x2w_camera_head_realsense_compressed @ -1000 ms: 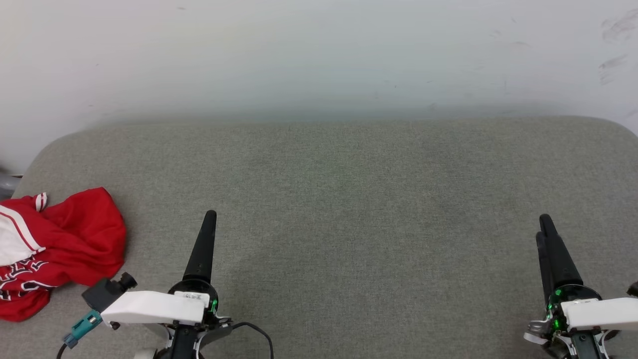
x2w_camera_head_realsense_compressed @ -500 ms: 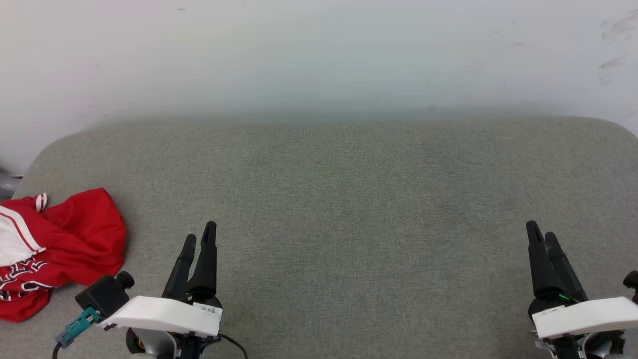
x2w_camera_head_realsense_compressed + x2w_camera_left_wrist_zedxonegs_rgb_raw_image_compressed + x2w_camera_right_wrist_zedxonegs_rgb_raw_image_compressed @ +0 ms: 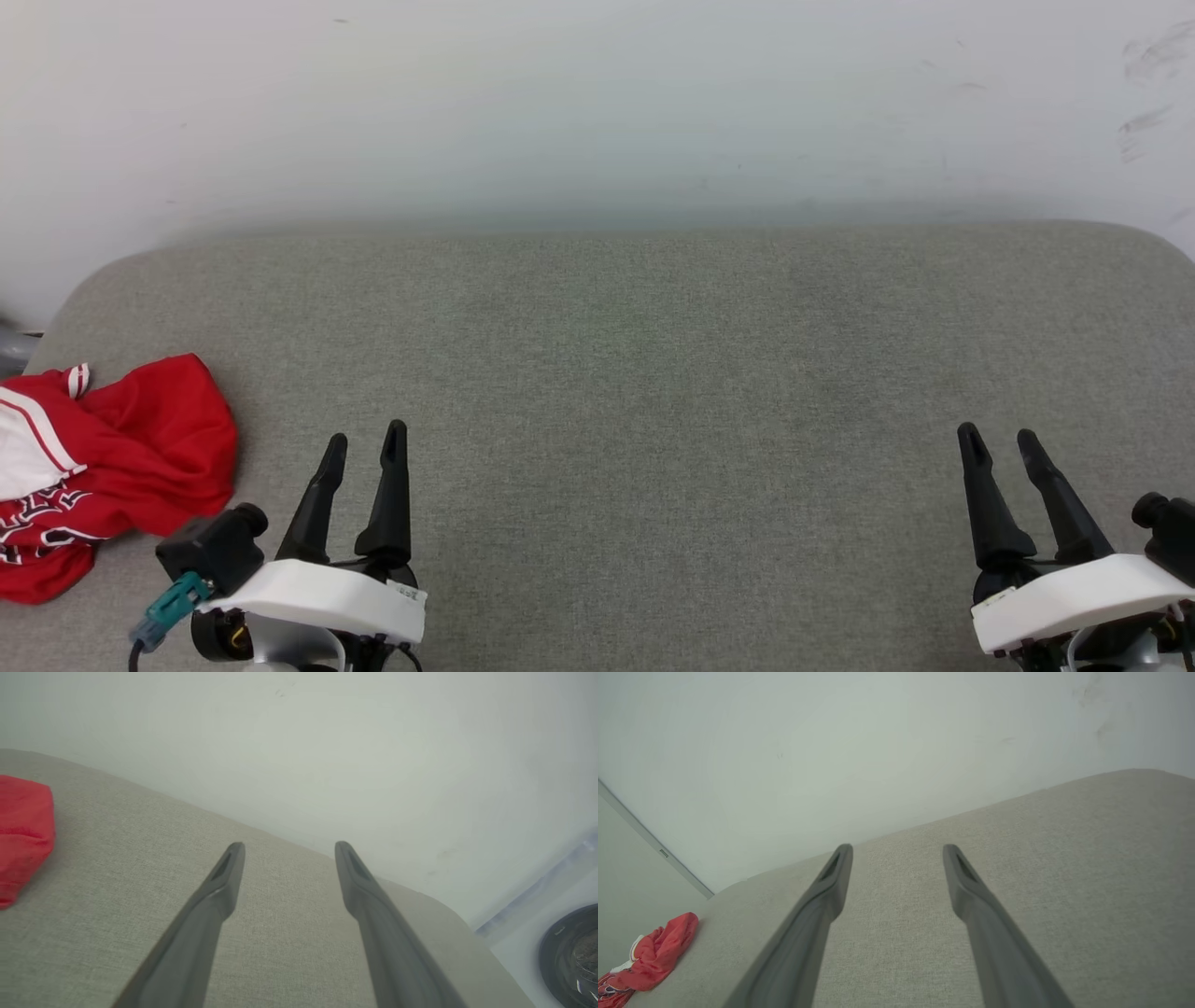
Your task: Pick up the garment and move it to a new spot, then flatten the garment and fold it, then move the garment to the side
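Well, the garment [image 3: 121,467] lies crumpled in a red heap at the left edge of the grey upholstered surface [image 3: 653,373], with a white sleeve and part of the chest lettering showing. Just to its right the left gripper [image 3: 366,433] hovers near it without touching, fingers spread apart and empty. Well apart, at the other side, the right gripper [image 3: 998,432] has its fingers parted too, holding nothing. A pale wall [image 3: 597,93] stands behind the surface.

Wide-apart jaws of the left gripper [image 3: 289,853] above grey cushion [image 3: 117,835], red garment [image 3: 23,830] at far left.
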